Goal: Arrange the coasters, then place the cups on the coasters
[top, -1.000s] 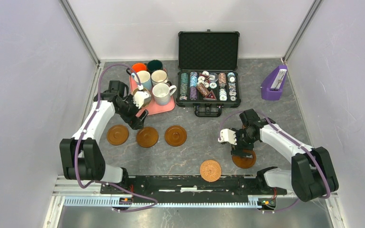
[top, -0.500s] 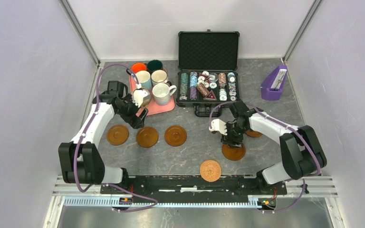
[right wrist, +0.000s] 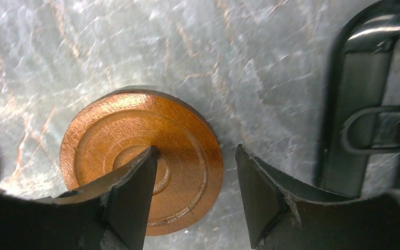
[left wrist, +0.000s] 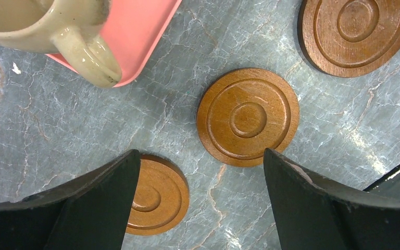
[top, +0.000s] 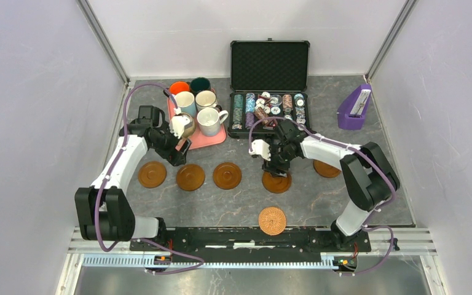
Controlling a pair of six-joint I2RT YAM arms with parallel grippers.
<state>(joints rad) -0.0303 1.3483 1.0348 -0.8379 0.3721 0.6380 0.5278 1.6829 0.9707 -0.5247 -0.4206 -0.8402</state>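
Note:
Three brown coasters (top: 152,174) (top: 190,177) (top: 227,175) lie in a row on the table. A fourth coaster (top: 277,182) lies under my right gripper (top: 275,166). In the right wrist view that coaster (right wrist: 182,156) has one fingertip (right wrist: 143,172) on its centre and the other beside its rim, jaws apart. A fifth brown coaster (top: 326,168) and the woven one (top: 272,220) lie free. The cups (top: 210,120) stand on a pink tray (top: 218,138). My left gripper (top: 177,153) hangs open next to the tan mug (left wrist: 57,26), above the coasters (left wrist: 247,117).
An open black case of poker chips (top: 269,110) stands behind the right gripper, its latch (right wrist: 375,130) close to the fingers. A purple holder (top: 354,107) sits at the back right. Grey walls close in on both sides.
My right gripper has moved up and left, and the brown coaster went with it to the right end of the row. Its jaws have narrowed. The left arm has barely moved.

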